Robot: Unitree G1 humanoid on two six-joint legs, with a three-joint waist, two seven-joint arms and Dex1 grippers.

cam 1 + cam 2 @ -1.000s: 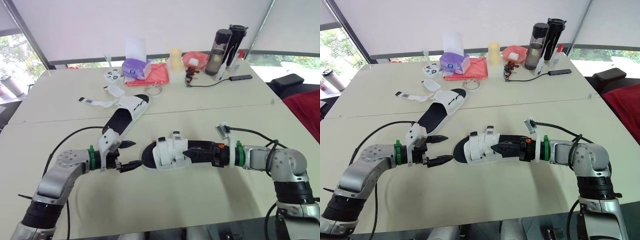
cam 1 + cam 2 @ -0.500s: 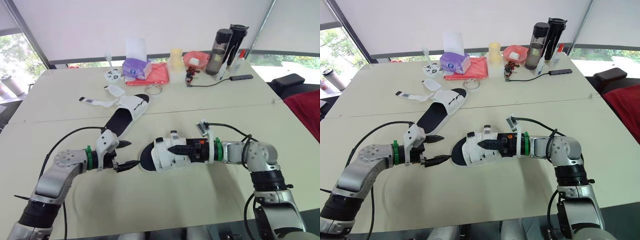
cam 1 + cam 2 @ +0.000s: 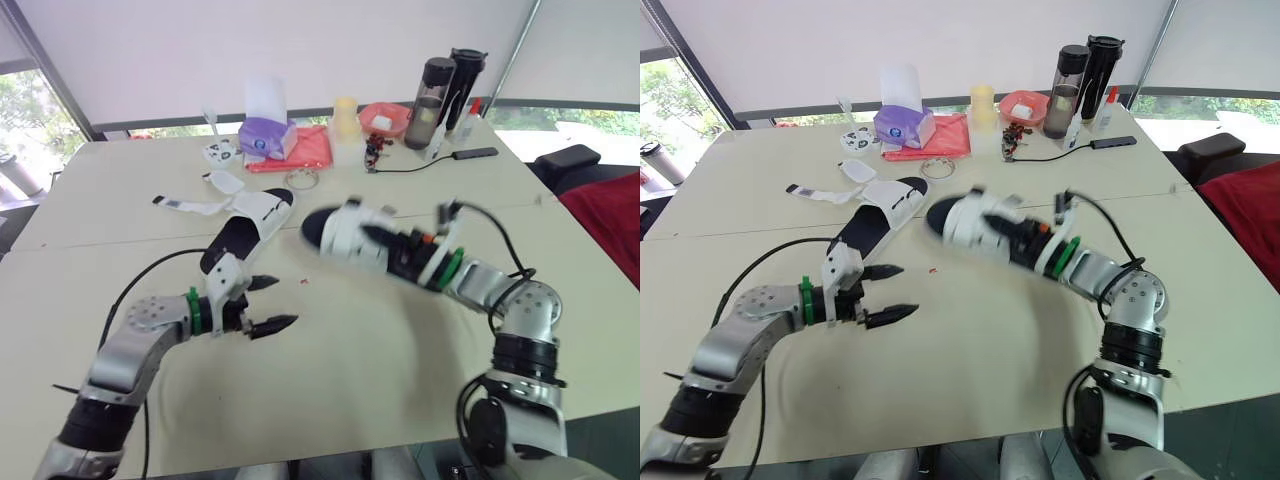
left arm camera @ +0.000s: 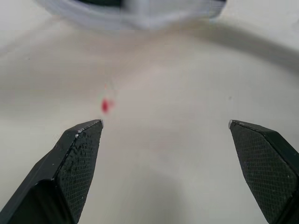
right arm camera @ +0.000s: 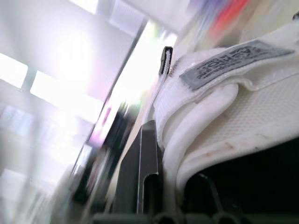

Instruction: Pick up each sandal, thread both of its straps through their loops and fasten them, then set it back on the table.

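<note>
A white sandal with a black footbed [image 3: 345, 232] hangs tilted above the middle of the table, its upper strap section [image 5: 224, 93] pinched by my right gripper [image 3: 388, 246], which is shut on it. One black finger [image 5: 145, 172] lies against the strap's inside. The second sandal [image 3: 245, 225] rests on the table further back and to the left, with its loose straps [image 3: 185, 205] spread out to its left. My left gripper [image 3: 278, 302] is open just above the table, in front of that second sandal, nothing between its fingers [image 4: 79, 154].
Along the back edge stand a purple tissue box [image 3: 265, 135], a red cloth [image 3: 310, 148], a yellow cup [image 3: 345, 118], a red bowl [image 3: 385, 118] and two dark bottles [image 3: 435, 90]. A metal ring [image 3: 303, 180] and a tiny red speck [image 3: 303, 281] lie on the table.
My right gripper closed on the near sandal and lifted it off the table, up and toward the back. The left gripper stayed open and shifted only slightly.
</note>
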